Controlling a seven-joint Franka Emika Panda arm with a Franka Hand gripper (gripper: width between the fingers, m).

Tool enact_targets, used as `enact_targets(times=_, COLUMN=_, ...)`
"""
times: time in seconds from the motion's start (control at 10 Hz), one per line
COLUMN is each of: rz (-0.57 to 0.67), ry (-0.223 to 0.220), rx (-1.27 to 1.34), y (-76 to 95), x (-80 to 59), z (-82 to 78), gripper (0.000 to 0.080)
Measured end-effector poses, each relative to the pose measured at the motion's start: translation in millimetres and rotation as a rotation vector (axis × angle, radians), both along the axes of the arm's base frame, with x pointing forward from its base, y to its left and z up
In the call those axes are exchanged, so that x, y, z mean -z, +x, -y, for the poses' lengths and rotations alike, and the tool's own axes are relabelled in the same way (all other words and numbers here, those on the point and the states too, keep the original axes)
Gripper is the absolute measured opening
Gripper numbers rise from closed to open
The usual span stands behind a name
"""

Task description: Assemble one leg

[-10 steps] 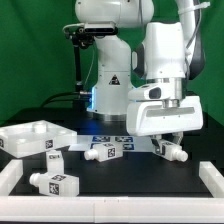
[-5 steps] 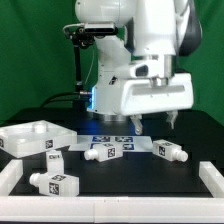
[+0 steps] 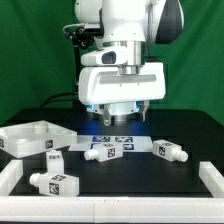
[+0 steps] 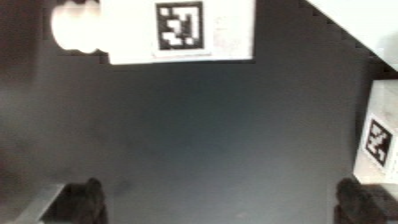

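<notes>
Four stubby white legs with square tags lie on the black table: one at the exterior view's right, one in the middle, and two at the left. My gripper hangs open and empty above the middle of the table, in front of the marker board. It touches nothing. In the wrist view a leg with its end peg lies ahead of the open gripper. Another tagged white part shows at that view's edge. Only bare table lies between the dark fingertips.
The large white tray-like tabletop lies at the exterior view's left. A low white rail runs along the table's front and sides. The robot's base stands behind the marker board.
My gripper rose from low over the right-hand leg and moved toward the exterior view's left, now in front of the marker board. The leg stays on the table.
</notes>
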State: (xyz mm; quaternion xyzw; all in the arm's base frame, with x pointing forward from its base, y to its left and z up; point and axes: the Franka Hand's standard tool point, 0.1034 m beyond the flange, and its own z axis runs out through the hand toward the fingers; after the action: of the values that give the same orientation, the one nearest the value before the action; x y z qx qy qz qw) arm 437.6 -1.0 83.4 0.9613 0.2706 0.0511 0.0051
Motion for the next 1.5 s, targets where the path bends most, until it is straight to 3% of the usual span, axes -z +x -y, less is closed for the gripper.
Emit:
enact_targets(times=0.3, rz=-0.001, ry=-0.004, rx=-0.016, y=-0.6, x=-0.3, z=6.2, gripper=0.0649)
enact_targets(times=0.6, rz=-0.033, ry=-0.039, rx=-0.098, y=-12.3, x=-7.0, z=90.1, gripper=0.0649)
enact_targets(times=0.7, rz=-0.03, ry=-0.061, rx=-0.108, y=0.1, x=-17.6, z=111.0, gripper=0.0649)
enact_targets(times=0.8, rz=-0.01, ry=-0.077, rx=-0.083, y=0.4, x=-16.7, z=122.8, gripper=0.0649)
enact_targets(times=1.3, rz=-0.021, ry=-0.079, rx=-0.108, y=-3.7, x=-12.0, z=125.6, gripper=0.0649)
enact_targets(times=1.5, rz=-0.05, ry=-0.097, rx=-0.172, y=-18.3, x=-2.6, z=164.8, gripper=0.0649)
